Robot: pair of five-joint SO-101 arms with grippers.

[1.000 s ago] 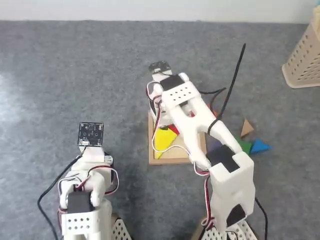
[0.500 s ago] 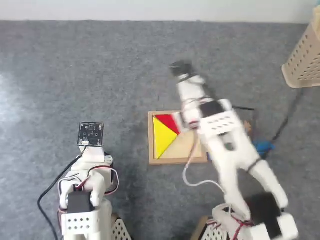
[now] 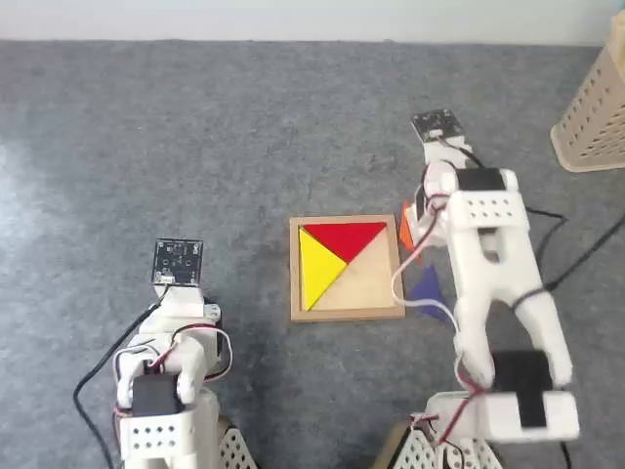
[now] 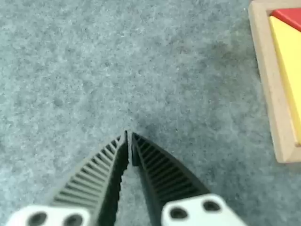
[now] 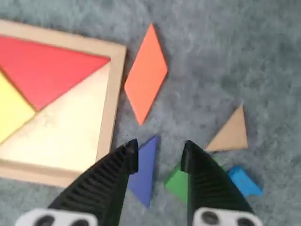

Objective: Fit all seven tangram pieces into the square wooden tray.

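Here the right gripper (image 5: 160,151) hangs parted, purple triangle (image 5: 142,172) by one finger, green piece (image 5: 176,182) by the other; left gripper (image 4: 129,137) pinched together.

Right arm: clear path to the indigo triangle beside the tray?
Probably yes: the right gripper hangs open over the indigo triangle and nothing covers it, though the tray wall is close beside.

Robotics lab or hobby test bench, by look of it. Grey felt-like mat (image 3: 146,127) covers whole work surface; plain pale wall strip (image 3: 293,18) behind. White plastic left arm (image 3: 164,389) and white plastic right arm (image 3: 493,264) show loose wiring and bare black camera board (image 3: 179,262). Beige slotted plastic basket (image 3: 594,107) at mat edge. Square wooden puzzle tray (image 3: 347,313) on mat.
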